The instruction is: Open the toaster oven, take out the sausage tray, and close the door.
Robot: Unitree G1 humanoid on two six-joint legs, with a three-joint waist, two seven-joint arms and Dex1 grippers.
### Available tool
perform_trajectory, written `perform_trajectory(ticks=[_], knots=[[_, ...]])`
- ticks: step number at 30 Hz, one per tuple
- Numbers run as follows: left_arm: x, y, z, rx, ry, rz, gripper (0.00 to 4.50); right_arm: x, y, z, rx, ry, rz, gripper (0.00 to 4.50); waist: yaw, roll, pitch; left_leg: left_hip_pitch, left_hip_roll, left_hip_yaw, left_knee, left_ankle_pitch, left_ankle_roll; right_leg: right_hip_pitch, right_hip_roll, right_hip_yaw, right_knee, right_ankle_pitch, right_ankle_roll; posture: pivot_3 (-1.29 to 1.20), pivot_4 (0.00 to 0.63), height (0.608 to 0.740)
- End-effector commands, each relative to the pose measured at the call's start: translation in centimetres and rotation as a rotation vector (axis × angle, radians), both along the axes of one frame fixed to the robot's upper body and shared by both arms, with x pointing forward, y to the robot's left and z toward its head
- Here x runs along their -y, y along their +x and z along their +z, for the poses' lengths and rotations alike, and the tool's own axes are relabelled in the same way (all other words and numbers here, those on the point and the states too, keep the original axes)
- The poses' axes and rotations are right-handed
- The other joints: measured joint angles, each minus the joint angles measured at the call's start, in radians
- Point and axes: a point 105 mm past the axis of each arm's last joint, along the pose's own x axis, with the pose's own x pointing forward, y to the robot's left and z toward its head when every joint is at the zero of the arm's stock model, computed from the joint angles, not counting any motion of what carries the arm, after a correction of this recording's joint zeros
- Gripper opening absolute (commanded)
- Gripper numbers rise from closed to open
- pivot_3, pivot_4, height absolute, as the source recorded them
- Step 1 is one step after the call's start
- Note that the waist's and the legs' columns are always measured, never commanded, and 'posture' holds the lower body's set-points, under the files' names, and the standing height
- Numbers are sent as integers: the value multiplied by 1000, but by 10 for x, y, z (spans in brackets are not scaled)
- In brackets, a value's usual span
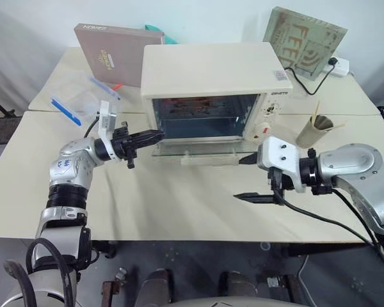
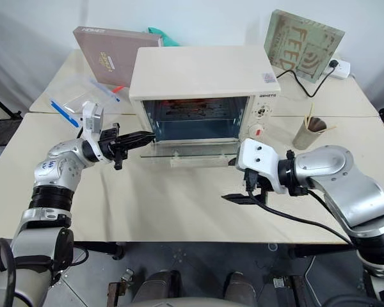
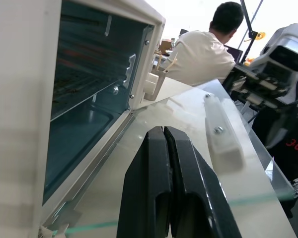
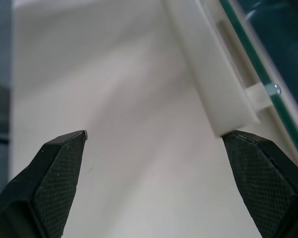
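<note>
Toaster oven (image 1: 208, 80), cream-white and boxy, stood near the middle of a pale table (image 1: 179, 204), against the seam where a second table butted up behind. Its door (image 1: 195, 150) hung partly open, the glass panel still tilted up and the cream bar handle (image 1: 208, 160) along the front edge. The cavity looked dark and teal-tinted; a wire rack showed inside, and whether the sausage tray sat there I could not tell. A grey-white wall closed the scene behind, and in the left wrist view a person in a light shirt sat beyond the oven, facing away.

Behind the oven leaned a brown box (image 1: 112, 54) and a greenish printed board (image 1: 304, 41), with a white power socket (image 1: 338, 66) beside it. A clear plastic box with blue clips (image 1: 80, 99) lay to the oven's left; a paper cup holding sticks (image 1: 313, 131) stood to its right.

The left gripper (image 1: 155, 135), fingers pressed together, hovered at the door's left corner. The right gripper (image 1: 246, 179), jaws spread wide, hung near the handle's right end.
</note>
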Motion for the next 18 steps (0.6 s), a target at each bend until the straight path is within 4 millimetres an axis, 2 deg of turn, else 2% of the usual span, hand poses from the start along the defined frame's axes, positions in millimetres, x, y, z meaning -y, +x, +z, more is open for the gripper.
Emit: perform_trajectory(ticks=[1, 5, 9, 14, 18], knots=[[3, 0, 12, 58, 1, -13, 29, 5, -19, -3, -58, -78, 51, 4500, 0, 0, 0, 0, 0, 0, 0, 0, 0, 0, 0, 0, 0, 0, 0, 0, 150, 740], [8, -3, 4, 47, 19, -36, 29, 15, -34, 4, -99, -122, 84, 4500, 2, -1, 1, -1, 0, 0, 1, -1, 1, 0, 0, 0, 0, 0, 0, 0, 150, 740], [12, -8, -12, 16, 87, -67, 29, 19, -47, 23, -92, -106, 139, 4500, 2, -1, 1, -1, 0, 0, 4, -1, 1, 1, 0, 1, 0, 0, 0, 0, 150, 740], [15, -18, -31, -20, 181, -122, 29, 17, -35, 46, 12, -53, 110, 4500, 1, -1, 1, -1, 0, 0, 5, -1, 1, 1, 0, 2, 1, 0, 0, 0, 150, 740], [17, -18, -47, -41, 275, -118, 29, -3, -6, 78, 205, 69, 57, 4500, 0, -1, 1, -1, 0, 1, 7, -1, 1, 1, 0, 3, 2, 0, 0, 0, 150, 740]])
